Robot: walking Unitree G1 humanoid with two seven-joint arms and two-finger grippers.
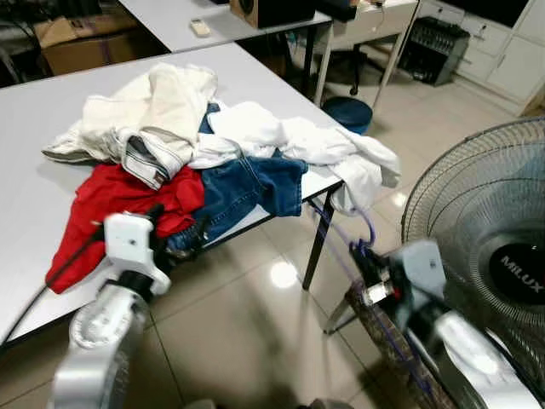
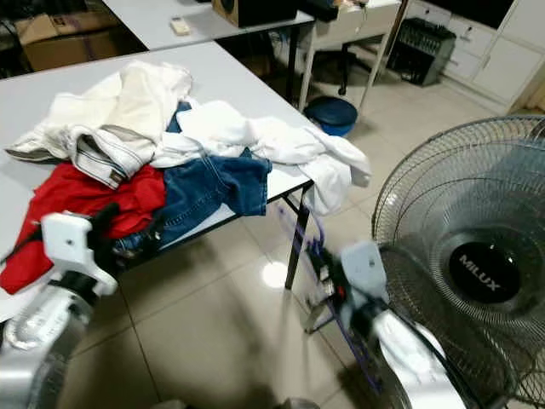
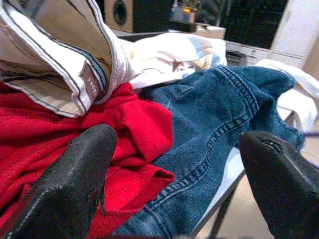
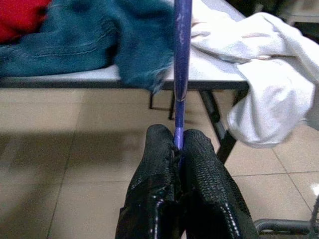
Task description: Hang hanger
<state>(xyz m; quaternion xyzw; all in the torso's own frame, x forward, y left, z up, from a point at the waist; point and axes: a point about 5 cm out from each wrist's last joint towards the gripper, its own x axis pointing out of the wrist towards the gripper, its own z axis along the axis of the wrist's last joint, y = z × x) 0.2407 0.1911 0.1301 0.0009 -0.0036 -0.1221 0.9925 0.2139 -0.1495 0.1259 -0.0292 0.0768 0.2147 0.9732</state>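
Observation:
A thin purple hanger (image 4: 181,69) is pinched in my right gripper (image 4: 178,144), which is shut on its rod. In the eye views that gripper (image 1: 364,258) is low beside the table's front corner, and the hanger (image 1: 339,232) slants up toward the table leg. My left gripper (image 3: 177,149) is open at the table's front edge, its fingers (image 1: 186,234) straddling the red shirt (image 1: 111,200) and blue jeans (image 1: 247,187) without holding either. White and beige clothes (image 1: 170,111) are piled behind them.
The clothes lie on a white table (image 1: 34,111) with black legs. A large MILUX floor fan (image 1: 494,256) stands close on my right. A blue stool (image 1: 347,111), a second table (image 1: 179,21) with a speaker, and cabinets are farther back. The floor is tiled.

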